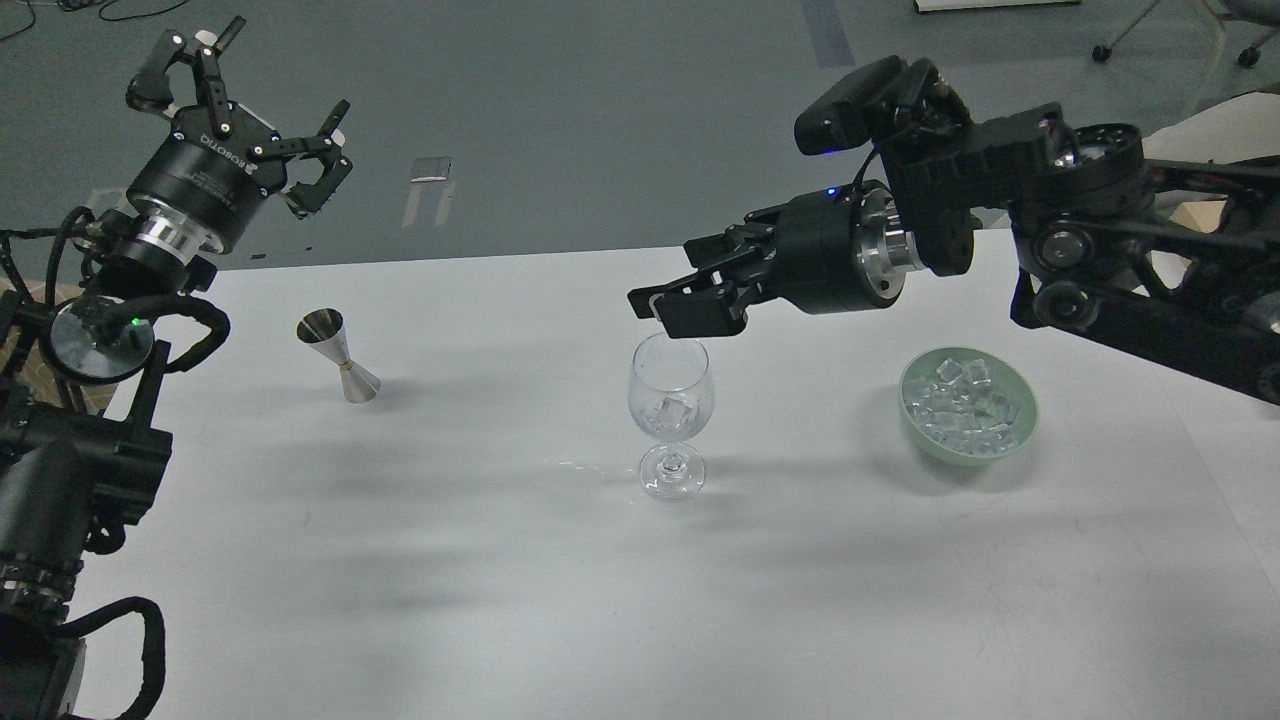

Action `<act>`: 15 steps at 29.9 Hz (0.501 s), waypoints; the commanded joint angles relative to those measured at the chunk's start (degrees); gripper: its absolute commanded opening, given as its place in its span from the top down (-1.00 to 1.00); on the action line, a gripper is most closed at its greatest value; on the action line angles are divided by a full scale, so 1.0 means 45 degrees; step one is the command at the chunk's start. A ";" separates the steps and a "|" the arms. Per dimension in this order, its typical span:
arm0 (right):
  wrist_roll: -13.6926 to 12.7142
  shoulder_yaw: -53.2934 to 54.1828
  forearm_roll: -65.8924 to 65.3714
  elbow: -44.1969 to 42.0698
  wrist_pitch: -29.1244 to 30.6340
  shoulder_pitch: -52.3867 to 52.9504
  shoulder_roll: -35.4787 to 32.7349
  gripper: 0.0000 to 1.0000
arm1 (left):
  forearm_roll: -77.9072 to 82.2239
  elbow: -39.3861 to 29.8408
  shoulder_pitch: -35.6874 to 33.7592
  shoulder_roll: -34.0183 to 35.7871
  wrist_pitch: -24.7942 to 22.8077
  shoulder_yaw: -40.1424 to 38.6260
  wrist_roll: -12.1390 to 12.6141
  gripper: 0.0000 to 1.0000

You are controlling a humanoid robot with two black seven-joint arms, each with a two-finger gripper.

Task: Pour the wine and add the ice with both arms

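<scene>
Step in hand, by my reading: adding ice; cubes sit in the glass, so at least one drop is done.

Table: white, carries everything below.

Right gripper: just above the rim of the wine glass, apart from it. Fingers look parted with nothing seen between them, though the dark end-on angle leaves this uncertain.

Left gripper: raised well off to the left of the right one, fingers spread wide, empty.

Green bowl: below and to the right of the right gripper, near the glass, holding a heap of ice, clear glassy cubes.

Jigger: steel, upright, below the left gripper.

In the wine glass: a cube or two, low in the bowl. No wine visible.

Next move, as judged: right gripper swings to the green bowl for another cube, closing gently on the slippery ice.
</scene>
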 commanded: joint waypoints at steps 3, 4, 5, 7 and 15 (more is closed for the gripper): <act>-0.0003 0.1629 0.0137 -0.0329 0.0005 -0.1018 -0.0058 -0.98 | 0.0019 0.0000 0.0019 -0.0020 0.0000 0.0022 -0.0002 -0.96; 0.0016 0.1962 0.0176 -0.0408 0.0005 -0.1137 -0.0058 -0.98 | 0.0019 0.0000 0.0020 -0.0020 0.0000 0.0022 -0.0002 -0.96; 0.0016 0.2294 0.0234 -0.0467 0.0005 -0.1312 -0.0058 -0.98 | 0.0019 0.0000 0.0020 -0.0039 0.0000 0.0042 -0.0002 -0.96; 0.0036 0.3329 0.0527 -0.0720 0.0005 -0.1995 0.0059 -0.98 | 0.0019 0.0000 0.0020 -0.0039 0.0000 0.0061 -0.0002 -0.96; 0.0055 0.7176 0.4252 -0.3159 0.0005 -0.3463 0.0899 -0.98 | 0.0039 0.0019 -0.0039 -0.0039 0.0000 0.0120 0.0018 -0.96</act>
